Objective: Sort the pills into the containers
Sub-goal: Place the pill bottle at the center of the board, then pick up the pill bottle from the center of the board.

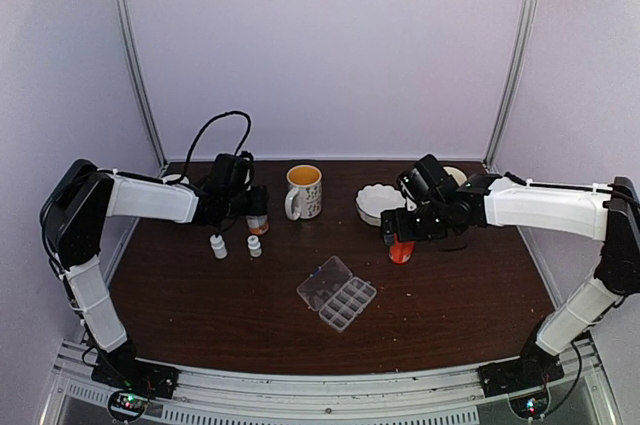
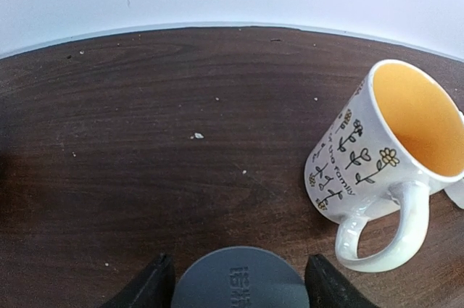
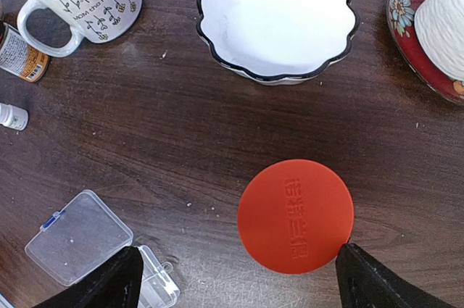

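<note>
Brown wood, dark-grained, serving as the bench (image 1: 470, 315), sitting boxed in by pale walls (image 1: 330, 45) and metal posts (image 1: 135, 55). Carrying tiny pale specks, perhaps pills (image 2: 197, 135). Finding the clear pill box (image 1: 337, 293) lying open near the middle, toward the front edge, its compartments (image 1: 350, 302) too small to read. Seeing a mug (image 1: 304, 191) and white bowl (image 1: 378, 202) standing by the back edge, showing bare insides. Watching the right gripper (image 3: 239, 250) hanging spread wide around a red-capped bottle (image 3: 296, 215). Watching the left gripper (image 2: 239, 259) straddling a grey-capped bottle (image 2: 239, 290); clamping or clear, cannot tell.

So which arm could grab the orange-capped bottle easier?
Probably right: the right gripper, open, straddles the orange cap. The left gripper sits over a grey-capped bottle beside the mug instead.
</note>
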### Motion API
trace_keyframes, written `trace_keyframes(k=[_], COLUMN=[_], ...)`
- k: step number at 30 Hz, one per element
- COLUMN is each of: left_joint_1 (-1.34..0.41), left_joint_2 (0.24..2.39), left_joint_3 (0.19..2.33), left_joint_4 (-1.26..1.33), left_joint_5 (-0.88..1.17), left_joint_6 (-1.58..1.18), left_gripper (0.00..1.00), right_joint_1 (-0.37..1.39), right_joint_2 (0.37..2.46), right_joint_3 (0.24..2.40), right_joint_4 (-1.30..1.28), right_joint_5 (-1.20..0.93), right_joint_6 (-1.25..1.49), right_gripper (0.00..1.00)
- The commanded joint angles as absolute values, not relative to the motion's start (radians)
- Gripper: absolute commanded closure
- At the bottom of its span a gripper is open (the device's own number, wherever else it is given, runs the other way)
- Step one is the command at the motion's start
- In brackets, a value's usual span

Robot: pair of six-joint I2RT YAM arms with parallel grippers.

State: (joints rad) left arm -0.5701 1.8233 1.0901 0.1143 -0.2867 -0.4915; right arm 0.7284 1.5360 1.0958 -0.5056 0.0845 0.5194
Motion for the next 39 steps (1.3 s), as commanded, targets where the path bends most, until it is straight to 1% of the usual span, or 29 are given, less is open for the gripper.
trace_keyframes(k=[1,9,13,17,20,23,26,31,33,37,39], left_joint_1=[-0.563,-0.563,-0.563,-0.563,-0.563,-0.563,-0.563,-0.565,-0.565,-0.575,-0.584], left_joint_2=[1.792,1.740,1.708,1.669,1.628,1.560,1.487,1.390,1.350,1.260,1.217], left_joint_3=[1.088,1.120,1.131,1.155,1.178,1.182,1.161,1.135,1.110,1.033,1.002], left_joint_4=[0.178,0.113,0.089,0.035,-0.018,-0.053,-0.059,-0.102,-0.097,-0.051,-0.042], left_joint_5=[-0.255,-0.247,-0.246,-0.227,-0.153,-0.078,-0.029,0.049,0.076,0.122,0.133], left_joint_6=[-0.482,-0.466,-0.458,-0.446,-0.421,-0.416,-0.420,-0.429,-0.431,-0.438,-0.440], left_gripper=[0.33,0.23,0.17,0.15,0.14,0.15,0.14,0.15,0.15,0.16,0.16], right_joint_1=[0.706,0.707,0.701,0.694,0.688,0.679,0.670,0.662,0.658,0.656,0.654], right_joint_2=[1.566,1.506,1.524,1.565,1.588,1.622,1.649,1.667,1.670,1.681,1.686], right_joint_3=[1.136,1.133,1.160,1.189,1.200,1.229,1.249,1.258,1.259,1.262,1.265], right_joint_4=[-0.551,-0.566,-0.594,-0.617,-0.609,-0.623,-0.632,-0.631,-0.630,-0.627,-0.629], right_joint_5=[0.068,0.101,0.135,0.145,0.146,0.148,0.150,0.153,0.153,0.142,0.138], right_joint_6=[0.511,0.498,0.484,0.480,0.480,0.478,0.473,0.471,0.471,0.469,0.468], right_gripper=[0.05,0.04,0.03,0.04,0.06,0.10,0.20,0.25,0.30,0.33,0.36])
